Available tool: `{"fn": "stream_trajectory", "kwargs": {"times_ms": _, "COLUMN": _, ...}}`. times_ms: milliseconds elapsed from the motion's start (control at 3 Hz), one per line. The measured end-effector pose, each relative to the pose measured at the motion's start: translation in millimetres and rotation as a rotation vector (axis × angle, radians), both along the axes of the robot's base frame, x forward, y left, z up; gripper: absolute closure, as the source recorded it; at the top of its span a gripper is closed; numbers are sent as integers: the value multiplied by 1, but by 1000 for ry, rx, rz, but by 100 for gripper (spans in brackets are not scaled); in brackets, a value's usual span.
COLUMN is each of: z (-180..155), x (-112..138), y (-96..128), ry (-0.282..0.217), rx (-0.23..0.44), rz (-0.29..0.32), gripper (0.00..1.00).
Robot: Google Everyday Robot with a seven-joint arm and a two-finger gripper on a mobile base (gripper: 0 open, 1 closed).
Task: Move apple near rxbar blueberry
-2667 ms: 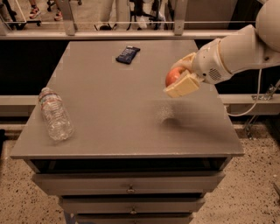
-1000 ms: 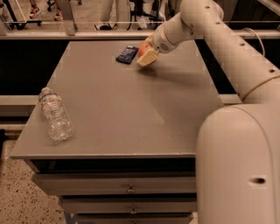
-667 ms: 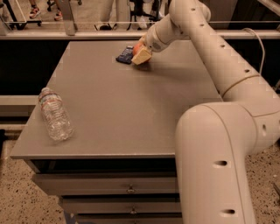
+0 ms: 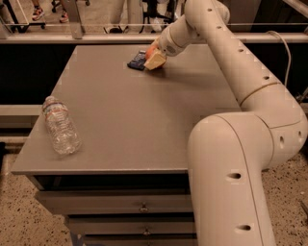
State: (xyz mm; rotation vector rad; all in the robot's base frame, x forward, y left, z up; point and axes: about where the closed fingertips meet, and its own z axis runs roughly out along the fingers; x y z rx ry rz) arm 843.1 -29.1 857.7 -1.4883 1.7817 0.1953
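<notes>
While it lets go of the apple (image 4: 150, 48), the tool (image 4: 153, 57) hovers just beside the rxbar blueberry (image 4: 136, 61).

The pincer (image 4: 154, 56) is low over the far part of the desk (image 4: 139, 120), toward 12 o'clock, opening around the apple (image 4: 151, 47), which is mostly hidden behind a cream finger. The rxbar blueberry (image 4: 136, 61) lies just beside it at 9 o'clock. A water bottle (image 4: 60, 126) lies at the desk's 8 o'clock, well apart.

robot lab/test area: grey drawer cabinet (image 4: 144, 120), railing (image 4: 96, 25), ppl's legs (image 4: 118, 12) behind; gripper (image 4: 154, 54) at its far edge releasing apple (image 4: 151, 47).
</notes>
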Motion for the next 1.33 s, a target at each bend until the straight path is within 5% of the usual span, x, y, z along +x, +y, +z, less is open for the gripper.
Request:
{"fn": "stream_trajectory", "kwargs": {"times_ms": 667, "z": 1, "x": 0, "y": 0, "ry": 0, "rx": 0, "rz": 0, "gripper": 11}}
{"fn": "stream_trajectory", "kwargs": {"times_ms": 1000, "z": 1, "x": 0, "y": 0, "ry": 0, "rx": 0, "rz": 0, "gripper": 0}}
{"fn": "stream_trajectory", "kwargs": {"times_ms": 1333, "z": 12, "x": -8, "y": 10, "ry": 4, "rx": -24, "rz": 55, "gripper": 0}}
